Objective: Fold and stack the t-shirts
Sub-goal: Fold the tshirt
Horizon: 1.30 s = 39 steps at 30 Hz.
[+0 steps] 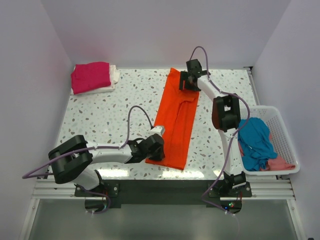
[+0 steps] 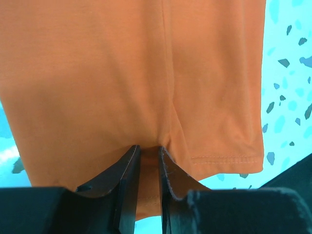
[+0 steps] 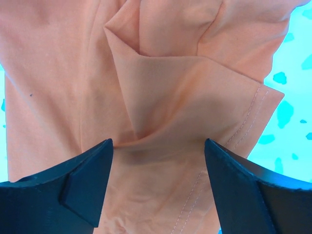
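The near hem of the orange tee (image 1: 175, 120) is pinched by the almost closed left gripper (image 2: 148, 148). The right gripper (image 3: 158, 146) is spread wide over the far end, and nothing is held.

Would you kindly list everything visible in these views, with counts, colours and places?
orange t-shirt: one, bright orange, long strip mid-table
magenta t-shirt: one, magenta-pink, folded, far left corner
white t-shirt: one, white, beneath the magenta one
basket: one, white, table's right edge
teal t-shirt: one, teal-blue, in the basket
salmon t-shirt: one, salmon-pink, basket's near end
table: one, speckled white, beneath everything
arms: two, black and white, near edge
cables: two, purple, along the arms
left pincer: one, black, shut on the orange t-shirt's near end
right pincer: one, black, open over its far end
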Each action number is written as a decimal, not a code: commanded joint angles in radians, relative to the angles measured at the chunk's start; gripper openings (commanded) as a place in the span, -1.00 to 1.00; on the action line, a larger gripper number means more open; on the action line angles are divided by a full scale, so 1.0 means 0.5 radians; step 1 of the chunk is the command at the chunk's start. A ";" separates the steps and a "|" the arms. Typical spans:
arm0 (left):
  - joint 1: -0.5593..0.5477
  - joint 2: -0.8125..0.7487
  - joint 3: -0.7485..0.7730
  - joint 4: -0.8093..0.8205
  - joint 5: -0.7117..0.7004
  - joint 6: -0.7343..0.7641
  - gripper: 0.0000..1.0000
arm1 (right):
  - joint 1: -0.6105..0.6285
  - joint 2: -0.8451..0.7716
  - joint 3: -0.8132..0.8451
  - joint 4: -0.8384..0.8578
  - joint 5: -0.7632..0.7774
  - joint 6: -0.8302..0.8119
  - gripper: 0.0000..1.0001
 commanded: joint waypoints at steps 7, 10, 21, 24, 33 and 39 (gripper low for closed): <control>-0.085 0.048 0.102 0.056 0.080 0.092 -0.37 | -0.012 -0.388 0.027 -0.035 0.073 -0.012 0.81; -0.084 0.008 0.123 0.056 0.052 0.129 -0.32 | -0.012 -0.548 -0.095 -0.053 0.119 0.022 0.88; 0.068 -0.473 0.138 -0.287 -0.187 0.166 0.18 | 0.242 -1.581 -1.626 0.183 0.171 0.481 0.82; 0.212 -0.633 -0.014 -0.328 -0.083 0.129 0.19 | 0.432 -1.897 -2.111 0.278 0.116 0.700 0.72; 0.259 -0.839 -0.435 -0.077 0.300 0.086 0.16 | 1.267 -2.679 -2.970 0.122 0.303 1.571 0.44; 0.244 -0.873 -0.583 0.013 0.350 0.019 0.16 | 1.586 -2.770 -3.170 0.051 0.352 1.884 0.38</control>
